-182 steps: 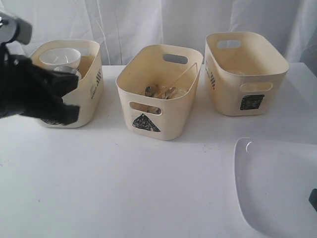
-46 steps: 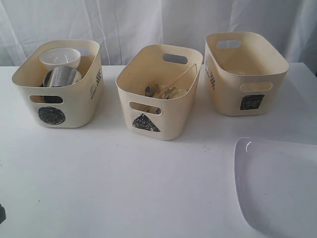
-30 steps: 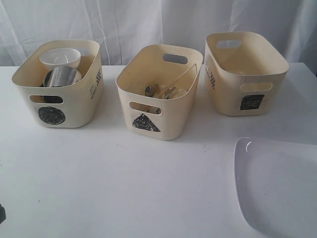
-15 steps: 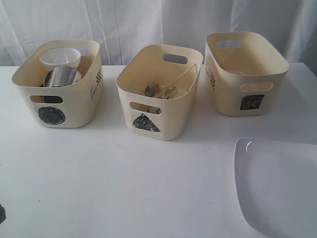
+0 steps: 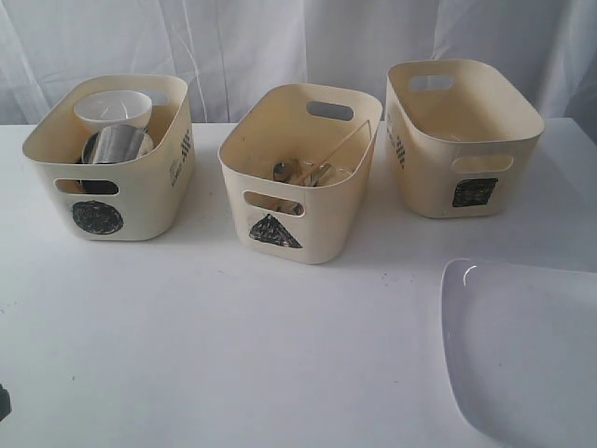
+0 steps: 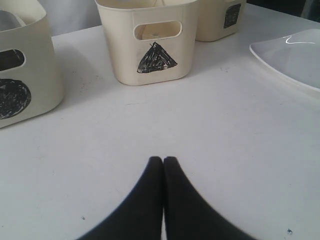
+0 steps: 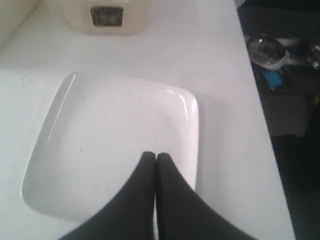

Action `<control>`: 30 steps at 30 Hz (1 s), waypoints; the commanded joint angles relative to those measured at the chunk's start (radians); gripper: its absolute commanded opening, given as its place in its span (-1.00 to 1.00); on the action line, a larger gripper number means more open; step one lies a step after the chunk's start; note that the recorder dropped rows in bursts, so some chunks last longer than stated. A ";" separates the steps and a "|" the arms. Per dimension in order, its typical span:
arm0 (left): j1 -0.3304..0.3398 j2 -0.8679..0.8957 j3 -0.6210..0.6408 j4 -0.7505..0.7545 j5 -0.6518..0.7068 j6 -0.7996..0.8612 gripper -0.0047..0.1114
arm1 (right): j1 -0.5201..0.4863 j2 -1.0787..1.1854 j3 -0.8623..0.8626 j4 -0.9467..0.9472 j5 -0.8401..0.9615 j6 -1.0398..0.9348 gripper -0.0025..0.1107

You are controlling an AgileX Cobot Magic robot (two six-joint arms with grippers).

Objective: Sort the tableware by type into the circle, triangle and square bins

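Observation:
Three cream bins stand in a row at the back. The circle bin [image 5: 117,187] holds a small white bowl [image 5: 113,109] and a steel mug [image 5: 116,145]. Cutlery [image 5: 303,172] and a chopstick [image 5: 338,149] lie in the triangle bin [image 5: 297,219]. The square bin [image 5: 459,135] shows nothing inside. A large white plate [image 5: 522,350] lies flat at the front right. My left gripper [image 6: 163,160] is shut and empty above bare table in front of the triangle bin [image 6: 150,50]. My right gripper [image 7: 155,156] is shut and empty over the plate [image 7: 110,140].
White curtains hang behind the bins. The table's right edge [image 7: 260,120] runs close beside the plate, with dark clutter [image 7: 280,50] beyond it. A dark scrap of the left arm [image 5: 4,403] shows at the exterior view's lower left corner.
Long ago the left arm hung in front of the circle bin; it has since withdrawn to the lower left. Over the last second only the right arm has moved.

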 commanded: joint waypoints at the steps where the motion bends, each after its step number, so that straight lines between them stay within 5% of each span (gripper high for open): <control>1: -0.005 -0.005 0.003 -0.011 -0.002 0.000 -0.92 | -0.006 0.117 0.053 0.060 -0.017 -0.068 -0.96; 15: -0.005 -0.005 0.003 -0.011 -0.002 0.000 -0.92 | -0.166 0.448 0.056 0.251 -0.235 -0.148 -0.96; 22: -0.005 -0.005 0.003 -0.011 -0.002 0.000 -0.92 | -0.196 0.459 0.056 0.031 -0.227 -0.038 -0.96; 30: -0.005 -0.005 0.003 -0.011 -0.002 0.000 -0.92 | -0.407 0.426 0.125 0.368 -0.324 -0.307 -0.96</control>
